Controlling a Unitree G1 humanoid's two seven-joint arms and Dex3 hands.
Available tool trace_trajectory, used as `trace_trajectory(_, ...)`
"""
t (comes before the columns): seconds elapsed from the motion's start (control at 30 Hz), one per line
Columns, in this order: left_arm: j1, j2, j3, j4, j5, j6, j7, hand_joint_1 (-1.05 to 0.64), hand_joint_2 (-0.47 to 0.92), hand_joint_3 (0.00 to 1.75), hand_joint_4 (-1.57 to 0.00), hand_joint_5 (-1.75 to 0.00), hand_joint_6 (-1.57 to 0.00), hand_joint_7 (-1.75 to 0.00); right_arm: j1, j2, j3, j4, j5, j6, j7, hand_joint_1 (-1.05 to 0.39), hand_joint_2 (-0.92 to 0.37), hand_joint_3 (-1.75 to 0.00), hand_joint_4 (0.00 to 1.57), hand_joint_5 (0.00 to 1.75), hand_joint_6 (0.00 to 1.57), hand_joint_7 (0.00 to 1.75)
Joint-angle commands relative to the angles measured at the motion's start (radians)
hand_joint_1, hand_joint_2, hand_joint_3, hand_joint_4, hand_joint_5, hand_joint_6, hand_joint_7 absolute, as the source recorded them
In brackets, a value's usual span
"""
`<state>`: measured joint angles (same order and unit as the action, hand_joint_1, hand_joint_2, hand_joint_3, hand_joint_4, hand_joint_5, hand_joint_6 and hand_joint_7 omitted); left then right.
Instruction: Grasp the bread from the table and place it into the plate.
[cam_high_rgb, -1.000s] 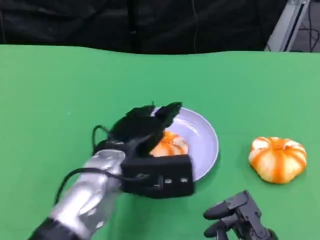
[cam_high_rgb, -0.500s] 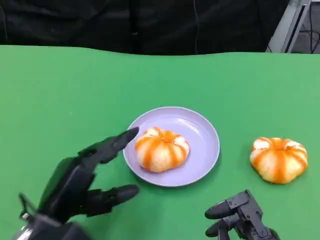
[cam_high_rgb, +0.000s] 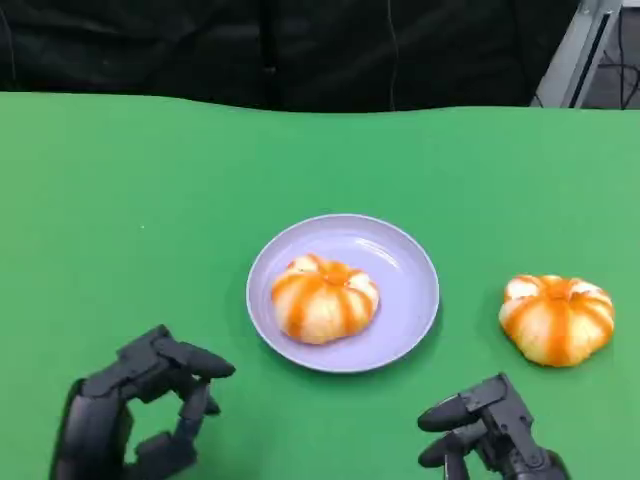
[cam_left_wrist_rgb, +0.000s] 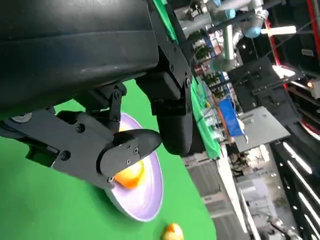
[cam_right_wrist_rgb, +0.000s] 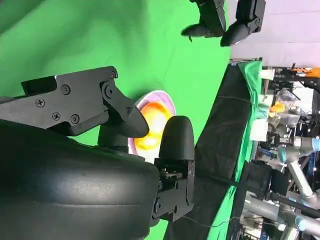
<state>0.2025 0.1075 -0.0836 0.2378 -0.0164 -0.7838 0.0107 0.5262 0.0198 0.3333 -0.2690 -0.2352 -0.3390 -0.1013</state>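
One bread (cam_high_rgb: 324, 297) sits in the plate (cam_high_rgb: 405, 265); a second bun (cam_high_rgb: 556, 318) lies on the counter (cam_high_rgb: 150, 200), apart. My left hand (cam_high_rgb: 135, 415) and right hand (cam_high_rgb: 490, 430) hold nothing, fingers loosely apart.

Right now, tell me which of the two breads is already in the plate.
The bread in the lilac plate. The other bread sits on the green table right of the plate, nearer the right hand.

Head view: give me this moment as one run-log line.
bread on plate: lying in purple plate | second bread: on table, right of plate | left hand: empty, near edge | right hand: empty, near edge
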Motion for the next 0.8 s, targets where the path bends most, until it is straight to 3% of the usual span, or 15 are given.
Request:
trace_trajectory(0.03, -0.012, -0.022, 0.016, 0.036, -0.019, -0.035, -0.031, -0.09, 0.45, 1.33, -0.82, -1.66, -0.80, -1.41, -0.025, -0.004, -0.026, 0.026, 0.026, -0.015, 0.002, -0.05, -0.92, -1.00, 0.20, 1.75, 0.04, 1.75)
trace_trajectory(0.5, -0.044, -0.055, 0.043, 0.088, 0.009, -0.037, -0.045, -0.08, 0.40, 1.39, -0.86, -1.65, -0.81, -1.41, -0.072, -0.020, -0.077, 0.102, 0.031, -0.086, 0.009, -0.03, -0.92, -0.99, 0.30, 1.75, 0.11, 1.75)
trace_trajectory(0.8, -0.034, -0.058, 0.051, 0.093, -0.008, -0.049, -0.079, -0.11, 0.36, 1.41, -0.86, -1.65, -0.83, -1.41, -0.055, -0.016, -0.074, 0.103, 0.026, -0.109, 0.012, -0.04, -0.92, -0.99, 0.29, 1.75, 0.11, 1.75)
